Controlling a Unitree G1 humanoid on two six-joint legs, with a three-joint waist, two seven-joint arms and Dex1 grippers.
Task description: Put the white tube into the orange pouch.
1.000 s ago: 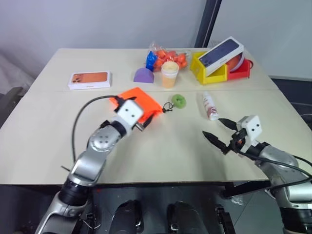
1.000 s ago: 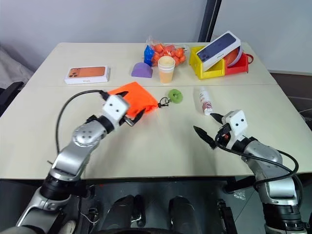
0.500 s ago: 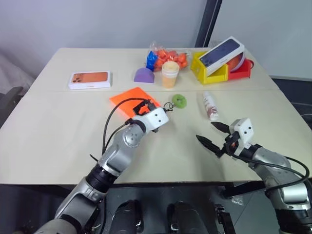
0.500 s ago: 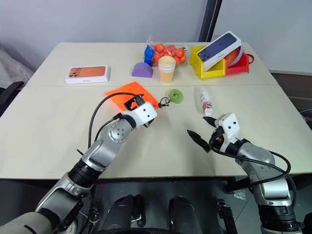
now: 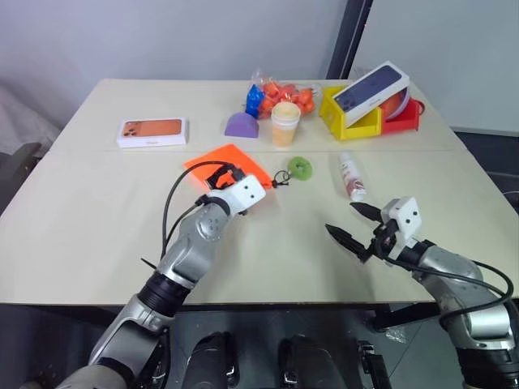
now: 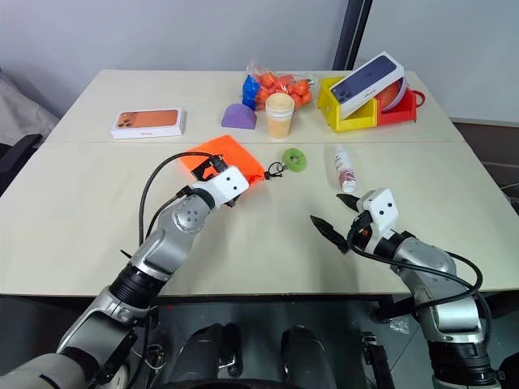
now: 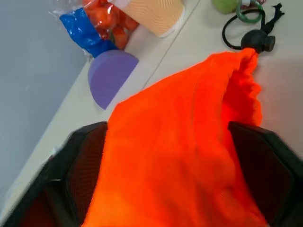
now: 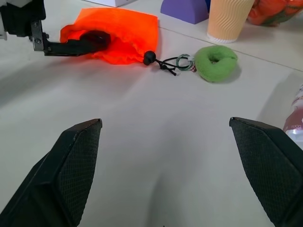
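Looked down on a pale table (image 5: 97, 219). Found the orange pouch (image 5: 235, 158) lying flat near the middle, its black drawstring cord (image 5: 280, 177) trailing toward a green ring (image 5: 299, 168) just beside it. Saw the left gripper (image 5: 223, 174) reaching onto the near edge of the pouch, still wide open, with orange fabric lying loose between both black fingers (image 7: 83, 165). Spotted the white tube (image 5: 349, 176) lying on the table well apart from the pouch, beyond the green ring, on the robot's right. Made out reddish marks on the tube's label, too small to read. Saw the right gripper (image 5: 341, 218) hovering near the tube on its near side, spread wide and holding nothing. Noted a flat white box (image 5: 152, 132) with an orange phone picture at the far left, any lettering unreadable. Also noted a purple wedge (image 5: 241, 124), a ribbed paper cup (image 5: 284, 124), a clear bag of orange bits (image 5: 276, 91), and a dark-topped phone box (image 5: 370, 91) resting across a yellow bin (image 5: 349, 117), with no legible brand.
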